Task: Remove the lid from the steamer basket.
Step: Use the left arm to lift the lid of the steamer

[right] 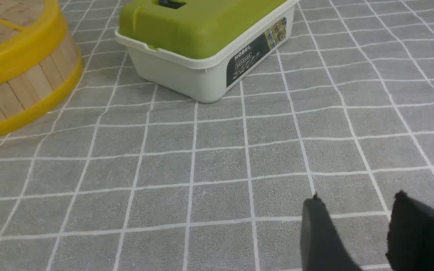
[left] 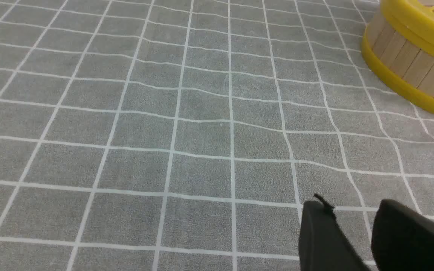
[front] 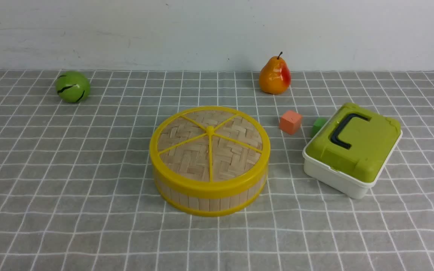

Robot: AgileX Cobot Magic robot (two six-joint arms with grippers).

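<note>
Hovering low over the counter [left: 126,150], the left gripper [left: 352,206] has its two dark jaws parted with bare cloth showing between them, pinching nothing. The right gripper [right: 358,199] is likewise spread and empty above the checked cloth. Both seem to be pitched forward and downward. Neither arm reaches into the front view, so both appear drawn back toward the robot's own side.

Ahead of the two grippers, and inward from each, stands the basket [front: 209,201] near the middle of the counter. The lid [front: 187,150] sits flat and square on its top rim, closing it. Each wrist camera catches only an edge of the yellow rim and the slatted wall, well apart from the jaws.

The front view puts the basket a shade to the robot's left of centre, which suggests the left arm is slightly nearer, though the margin is thin. The box [front: 352,150] sits near the basket on the robot's right and crowds that approach, while the left flank is open cloth.

Being round, the lid offers no long axis to line up with. The likely holds are the small knob [front: 210,130] at the hub of its spokes or the thick rim. Either one calls for a reach forward and inward, then a descent from above.
</note>
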